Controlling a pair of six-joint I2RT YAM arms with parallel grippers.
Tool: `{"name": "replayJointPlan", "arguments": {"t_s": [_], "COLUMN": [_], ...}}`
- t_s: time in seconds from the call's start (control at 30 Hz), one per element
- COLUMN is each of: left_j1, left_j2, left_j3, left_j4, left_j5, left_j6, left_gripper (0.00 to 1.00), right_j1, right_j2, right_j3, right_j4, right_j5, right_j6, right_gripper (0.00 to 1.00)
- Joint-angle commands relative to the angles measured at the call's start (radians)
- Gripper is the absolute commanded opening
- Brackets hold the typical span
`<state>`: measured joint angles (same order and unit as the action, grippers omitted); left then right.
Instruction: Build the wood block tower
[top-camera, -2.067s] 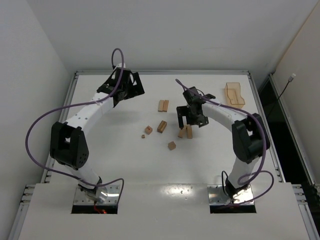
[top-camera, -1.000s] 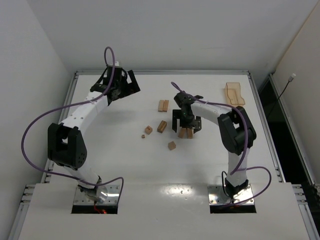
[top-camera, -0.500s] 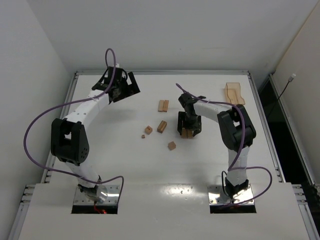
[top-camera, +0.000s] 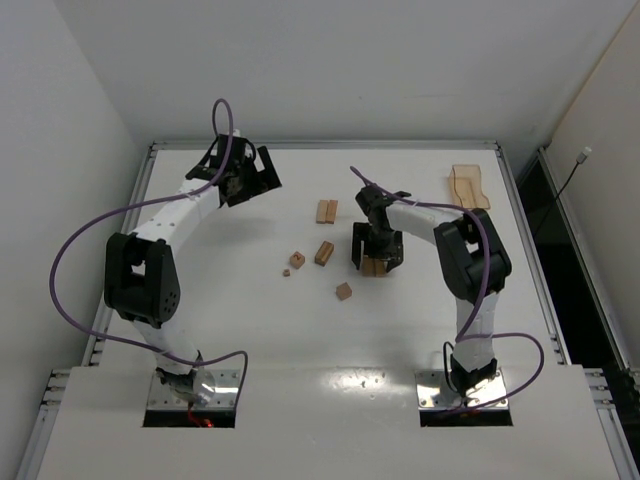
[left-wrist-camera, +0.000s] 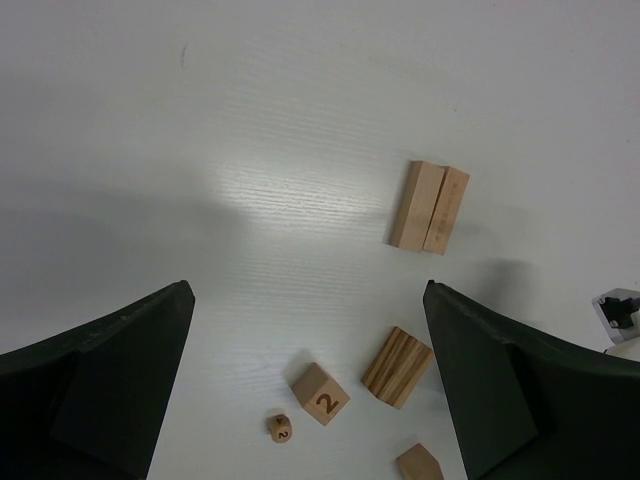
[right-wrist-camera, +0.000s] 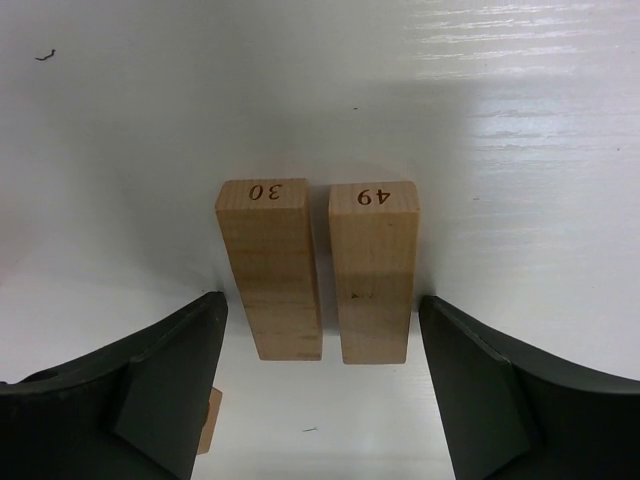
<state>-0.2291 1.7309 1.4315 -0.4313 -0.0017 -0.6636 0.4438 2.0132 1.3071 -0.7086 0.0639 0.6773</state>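
While the right claw (right-wrist-camera: 321, 298) gapes empty, two wooden bars (right-wrist-camera: 270, 270) lie lengthwise, side by side, between its fingers (right-wrist-camera: 150, 400).

Light-tan wood blocks (right-wrist-camera: 270, 270) carry dark stamped numbers on a glossy white table (right-wrist-camera: 300, 80).

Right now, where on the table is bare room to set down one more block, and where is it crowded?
Bare: the broad near part of the table, nearer than the nearest block; also the far edge strip between the left gripper and the amber tray. Crowded: the middle, around the right gripper astride two blocks.
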Motion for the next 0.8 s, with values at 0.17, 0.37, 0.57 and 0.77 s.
{"name": "replayJointPlan", "arguments": {"t_s": [0.17,0.37,0.57,0.77], "left_j1": [0.011,0.011,0.011,-0.001], "left_j2": [0.001,0.01,0.01,-0.043], "left_j3": [0.033,0.033,0.033,-0.042], "left_j4": [0.023,0.032,0.032,0.052], "left_j5": [0.026,0.035,0.035,0.009], "left_j6": [-0.011,-0.011,-0.011,-0.021], "left_gripper": [0.99,0.99,0.99,0.99], "right_j1": [-0.008,-0.008,-0.008,0.001], "right_j2": [0.047,0.047,0.015,-0.082], "right_j3": [0.04,0.05,0.029,0.011], "right_j4": [0.058,0.058,0.058,0.069], "right_j5": [0.024,0.024,0.024,0.004], "right_j6": [-0.005,-0.015,-0.015,-0.024], "right_gripper": [0.75,0.63,0.21,0.0]}}
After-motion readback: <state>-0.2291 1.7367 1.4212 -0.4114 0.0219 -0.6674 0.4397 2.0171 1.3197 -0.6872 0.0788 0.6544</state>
